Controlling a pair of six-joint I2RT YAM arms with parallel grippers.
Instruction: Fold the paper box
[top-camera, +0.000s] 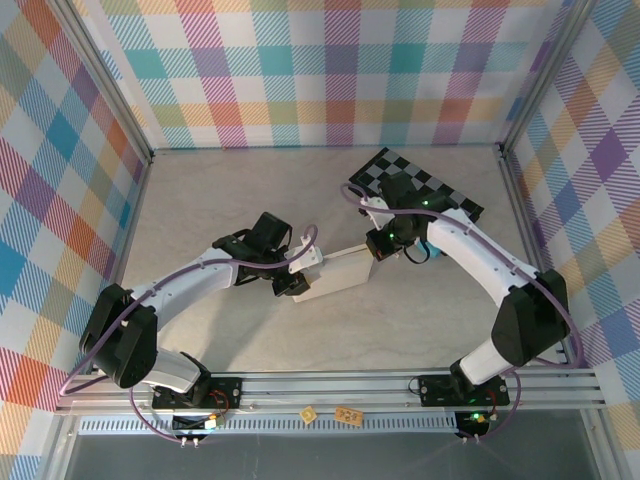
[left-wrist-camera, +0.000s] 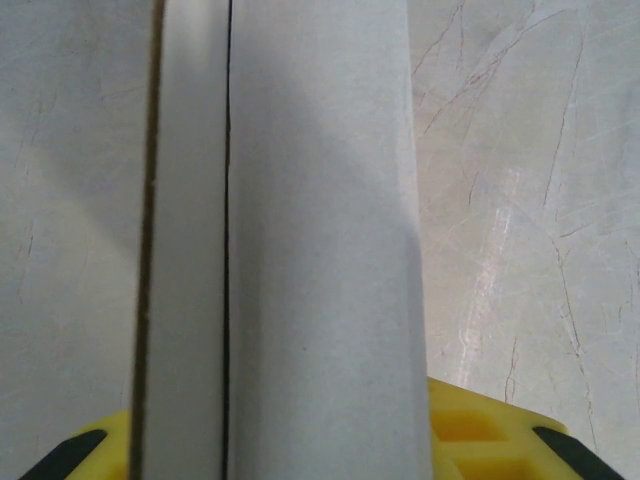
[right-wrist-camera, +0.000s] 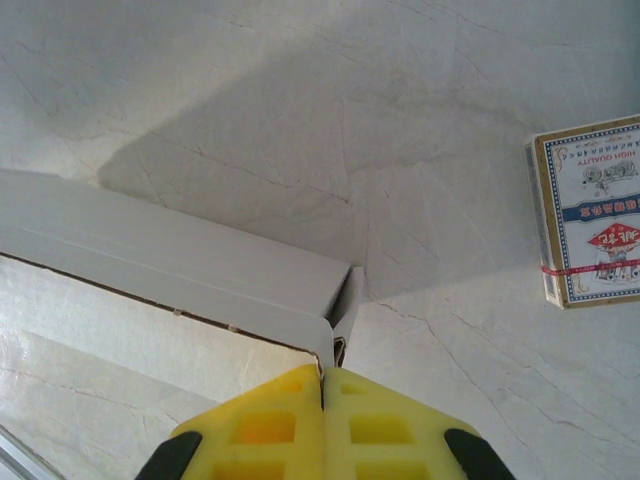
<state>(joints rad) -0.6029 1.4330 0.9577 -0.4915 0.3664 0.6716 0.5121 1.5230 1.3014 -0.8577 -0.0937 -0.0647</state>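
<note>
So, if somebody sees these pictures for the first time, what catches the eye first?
First the bright plaid walls around the table, then the white paper box at its middle, with both arms bent toward it. The left end effector grips the box's left end, and the right end effector is closed at a corner of its right end. A black checkered board lies at the back right.

Bare table (top-camera: 200, 200) open across the far left, box (top-camera: 335, 275) lying across mid-table, checkered board (top-camera: 420, 185) taking the far right, packet (right-wrist-camera: 590, 215) near the box's right end with bare table between, walls (top-camera: 320, 70) closing three sides.
</note>
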